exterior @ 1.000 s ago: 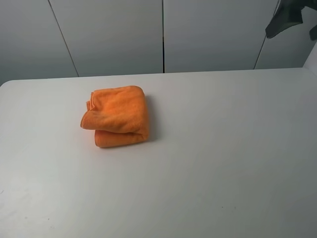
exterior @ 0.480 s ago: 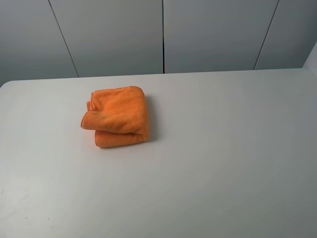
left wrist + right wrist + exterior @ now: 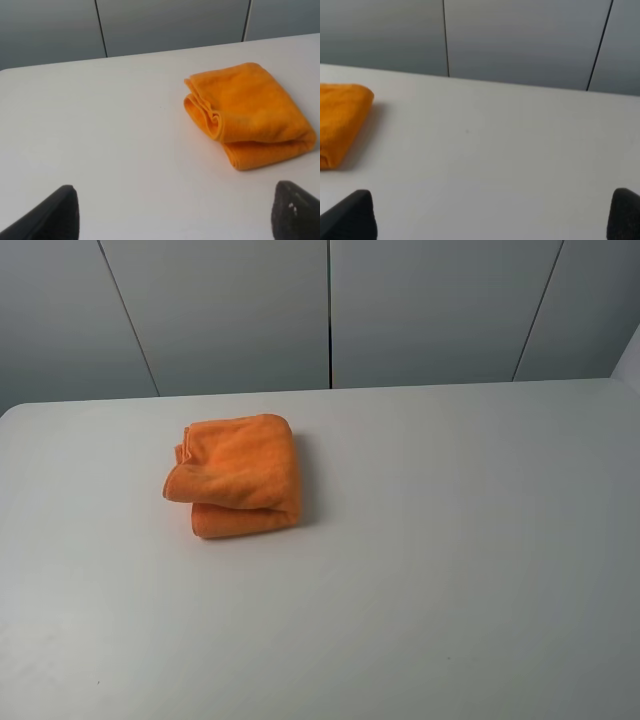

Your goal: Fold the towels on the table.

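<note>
The orange towel (image 3: pixel 237 474) lies folded in a thick bundle on the white table (image 3: pixel 430 540), left of the middle, with layered edges on its left side. No gripper shows in the exterior high view. In the left wrist view the towel (image 3: pixel 247 112) lies ahead of my left gripper (image 3: pixel 175 220), whose black fingertips (image 3: pixel 55 215) stand wide apart, empty and off the cloth. In the right wrist view only an end of the towel (image 3: pixel 340 122) shows; my right gripper (image 3: pixel 487 220) is open and empty, well away from it. No white label shows.
Grey wall panels (image 3: pixel 330 310) with dark vertical seams stand behind the table's far edge. The table's rounded far left corner (image 3: pixel 15 408) shows in the exterior high view.
A dark part of an arm at the top right of the exterior high view one second ago has left the view. The towel has not moved.
</note>
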`<control>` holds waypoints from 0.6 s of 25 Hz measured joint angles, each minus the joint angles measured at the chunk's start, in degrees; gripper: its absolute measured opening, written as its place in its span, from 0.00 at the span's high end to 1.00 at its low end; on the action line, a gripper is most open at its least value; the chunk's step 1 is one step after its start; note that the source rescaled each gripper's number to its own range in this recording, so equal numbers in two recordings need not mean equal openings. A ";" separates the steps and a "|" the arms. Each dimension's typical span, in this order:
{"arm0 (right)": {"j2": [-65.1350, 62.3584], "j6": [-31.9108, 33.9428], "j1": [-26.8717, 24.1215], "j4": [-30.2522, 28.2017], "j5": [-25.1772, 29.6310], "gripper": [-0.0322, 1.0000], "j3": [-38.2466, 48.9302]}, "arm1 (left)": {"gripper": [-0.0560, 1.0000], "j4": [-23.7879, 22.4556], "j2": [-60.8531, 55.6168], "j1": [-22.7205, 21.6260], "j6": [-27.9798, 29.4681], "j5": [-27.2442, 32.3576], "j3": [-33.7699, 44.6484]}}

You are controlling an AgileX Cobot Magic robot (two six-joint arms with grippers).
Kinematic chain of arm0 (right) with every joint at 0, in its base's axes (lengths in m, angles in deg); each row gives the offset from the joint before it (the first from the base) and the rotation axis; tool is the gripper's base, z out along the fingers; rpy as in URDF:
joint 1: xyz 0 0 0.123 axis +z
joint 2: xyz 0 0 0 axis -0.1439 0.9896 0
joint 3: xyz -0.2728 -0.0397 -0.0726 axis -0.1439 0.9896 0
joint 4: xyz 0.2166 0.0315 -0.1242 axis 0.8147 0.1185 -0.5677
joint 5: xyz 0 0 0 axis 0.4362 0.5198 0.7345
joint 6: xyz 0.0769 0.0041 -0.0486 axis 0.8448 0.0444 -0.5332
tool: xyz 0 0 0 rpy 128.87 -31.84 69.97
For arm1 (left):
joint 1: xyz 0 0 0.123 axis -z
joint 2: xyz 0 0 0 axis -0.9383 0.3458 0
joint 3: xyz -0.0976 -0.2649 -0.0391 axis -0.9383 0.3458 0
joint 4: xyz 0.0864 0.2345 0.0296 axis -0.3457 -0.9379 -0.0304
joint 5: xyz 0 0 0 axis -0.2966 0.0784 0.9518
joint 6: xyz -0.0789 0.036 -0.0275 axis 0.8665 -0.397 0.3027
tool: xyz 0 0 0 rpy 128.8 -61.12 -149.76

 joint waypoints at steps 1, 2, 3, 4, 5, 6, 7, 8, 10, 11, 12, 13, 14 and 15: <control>0.00 0.14 0.11 -0.27 0.64 0.00 0.99 | 0.00 -0.32 -1.52 0.00 0.00 0.13 0.99; 0.00 0.31 0.11 -0.51 0.62 0.00 2.11 | 0.00 -0.62 -2.89 0.00 0.00 0.24 1.63; 0.00 0.31 0.11 -0.65 0.52 0.00 3.04 | 0.00 -1.15 -3.66 0.00 0.00 0.37 2.06; 0.00 0.42 0.11 -0.65 0.07 0.00 3.80 | 0.00 -1.48 -3.76 0.00 0.00 0.47 2.32; 0.00 0.56 0.11 -0.68 -0.27 0.00 4.30 | 0.00 -2.15 -3.86 0.00 0.00 0.58 2.42; 0.00 0.56 0.11 -0.68 -0.38 0.00 4.59 | 0.00 -2.70 -3.86 0.00 0.00 0.59 2.57; 0.00 0.74 0.11 -0.68 -0.15 0.00 4.73 | 0.00 -2.95 -3.99 0.00 0.00 0.59 2.84; 0.00 0.74 0.11 -0.68 -0.03 0.00 4.81 | 0.00 -3.04 -4.11 0.00 0.00 0.59 3.18; 0.00 0.85 0.11 -0.68 0.31 0.00 4.86 | 0.00 -3.04 -4.14 0.00 0.00 0.69 3.79; 0.00 0.95 0.11 -0.68 0.45 0.00 4.86 | 0.00 -3.04 -4.14 0.00 0.00 0.83 4.06; 0.00 0.95 0.11 -0.68 0.45 0.00 4.86 | 0.00 -2.91 -4.14 0.00 0.00 1.51 4.31; 0.00 0.95 0.11 -0.68 0.56 0.00 4.86 | 0.00 -2.45 -4.14 0.00 0.00 2.47 4.40; 0.00 0.95 0.11 -0.68 0.56 0.00 4.86 | 0.00 -1.79 -4.14 0.00 0.00 3.73 4.54; 0.00 0.95 0.11 -0.68 0.56 0.00 4.86 | 0.00 -0.65 -4.14 0.00 0.00 5.21 4.69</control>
